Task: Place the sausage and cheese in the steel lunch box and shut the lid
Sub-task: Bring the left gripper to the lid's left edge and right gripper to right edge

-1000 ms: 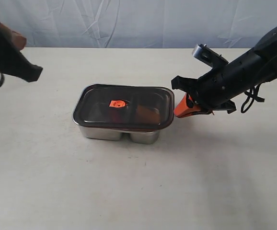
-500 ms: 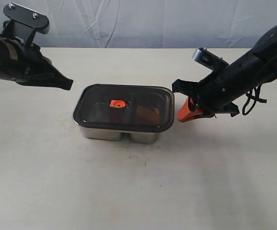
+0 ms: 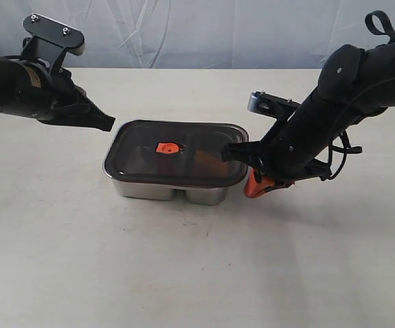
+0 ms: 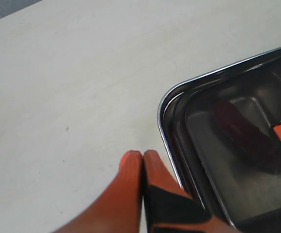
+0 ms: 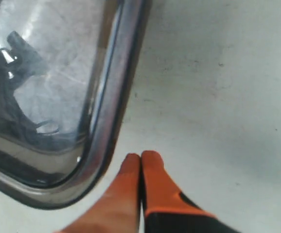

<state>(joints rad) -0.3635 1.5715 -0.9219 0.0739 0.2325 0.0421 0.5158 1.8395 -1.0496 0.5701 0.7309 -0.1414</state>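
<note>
Both are pinched shut and empty: the right gripper [image 5: 140, 158] just beside one corner of the lid [image 3: 143, 154], the left gripper [image 4: 143, 155] just off the far corner of the steel lunch box [image 3: 143, 189]. The sausage [image 4: 247, 138] lies dim under the lid; I'd worry a sideways nudge from either fingertip knocks that lid askew.

The steel lunch box [image 3: 167, 189] is sitting between my left fingers [image 4: 131, 194] and right fingers [image 5: 152, 184]; the surface [image 3: 184, 273] around it is lying open.
</note>
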